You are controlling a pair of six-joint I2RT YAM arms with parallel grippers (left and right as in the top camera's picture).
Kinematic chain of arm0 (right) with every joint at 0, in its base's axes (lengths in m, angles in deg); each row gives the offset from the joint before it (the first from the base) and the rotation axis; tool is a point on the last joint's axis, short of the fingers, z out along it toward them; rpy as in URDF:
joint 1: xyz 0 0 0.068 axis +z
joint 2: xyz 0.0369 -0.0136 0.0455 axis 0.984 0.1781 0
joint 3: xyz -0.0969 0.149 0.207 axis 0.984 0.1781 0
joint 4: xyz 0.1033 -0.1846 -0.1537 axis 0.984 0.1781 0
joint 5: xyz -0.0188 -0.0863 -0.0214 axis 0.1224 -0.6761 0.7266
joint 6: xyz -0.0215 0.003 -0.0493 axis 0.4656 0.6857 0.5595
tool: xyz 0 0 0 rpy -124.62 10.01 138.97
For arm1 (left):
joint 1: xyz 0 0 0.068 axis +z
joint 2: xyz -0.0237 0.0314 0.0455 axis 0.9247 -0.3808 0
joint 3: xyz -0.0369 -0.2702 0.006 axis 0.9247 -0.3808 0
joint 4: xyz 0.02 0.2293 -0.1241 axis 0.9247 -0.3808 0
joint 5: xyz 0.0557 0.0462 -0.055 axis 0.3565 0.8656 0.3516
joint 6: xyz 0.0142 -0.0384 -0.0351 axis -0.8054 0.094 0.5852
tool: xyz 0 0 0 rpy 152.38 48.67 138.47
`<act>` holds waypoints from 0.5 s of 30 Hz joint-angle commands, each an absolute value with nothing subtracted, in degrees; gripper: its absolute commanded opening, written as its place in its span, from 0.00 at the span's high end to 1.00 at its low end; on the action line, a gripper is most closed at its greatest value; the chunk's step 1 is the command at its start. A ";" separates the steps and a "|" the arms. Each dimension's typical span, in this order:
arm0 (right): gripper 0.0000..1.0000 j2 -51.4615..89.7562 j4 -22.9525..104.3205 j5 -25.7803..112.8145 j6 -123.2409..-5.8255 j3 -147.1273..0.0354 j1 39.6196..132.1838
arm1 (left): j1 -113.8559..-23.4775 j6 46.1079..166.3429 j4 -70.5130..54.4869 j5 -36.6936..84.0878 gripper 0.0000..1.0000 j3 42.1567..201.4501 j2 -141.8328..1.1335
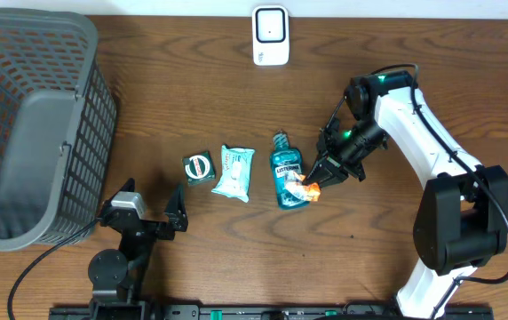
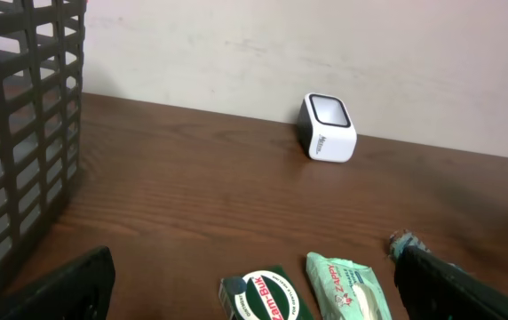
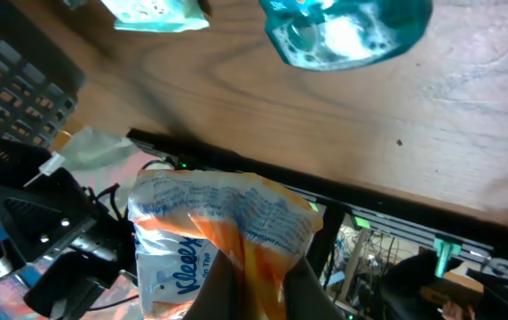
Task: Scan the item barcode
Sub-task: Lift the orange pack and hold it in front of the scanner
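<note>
In the right wrist view a tissue pack (image 3: 223, 236) lettered "Kleenex" is seen clenched in the right hand (image 1: 316, 185). Overhead it is shown only as an orange-white scrap at the foot of the "Listerine" bottle (image 1: 287, 178), well apart from the scanner (image 1: 271, 36). The left hand (image 1: 154, 203) is spread wide, holding nothing. From its wrist view "Zam-Buk" is read on a green box (image 2: 263, 296). The wipes pack (image 2: 347, 284) beside it possibly reads "Zappy".
</note>
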State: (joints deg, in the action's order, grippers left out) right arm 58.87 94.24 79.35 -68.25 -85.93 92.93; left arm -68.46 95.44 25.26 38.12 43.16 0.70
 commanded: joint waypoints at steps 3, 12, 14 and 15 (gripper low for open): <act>0.99 58.24 92.08 81.27 -69.30 -86.78 92.62 | -68.22 94.85 23.43 37.42 0.02 42.16 1.07; 0.99 58.24 79.71 79.07 -69.25 -86.76 93.17 | -68.22 94.85 23.41 37.42 0.02 42.16 1.07; 0.99 58.24 75.32 79.11 -69.28 -86.76 93.63 | -68.22 94.85 23.43 37.42 0.02 42.16 1.07; 0.99 58.24 73.28 79.11 -69.28 -86.76 93.78 | -68.22 94.85 23.43 37.45 0.02 42.16 1.07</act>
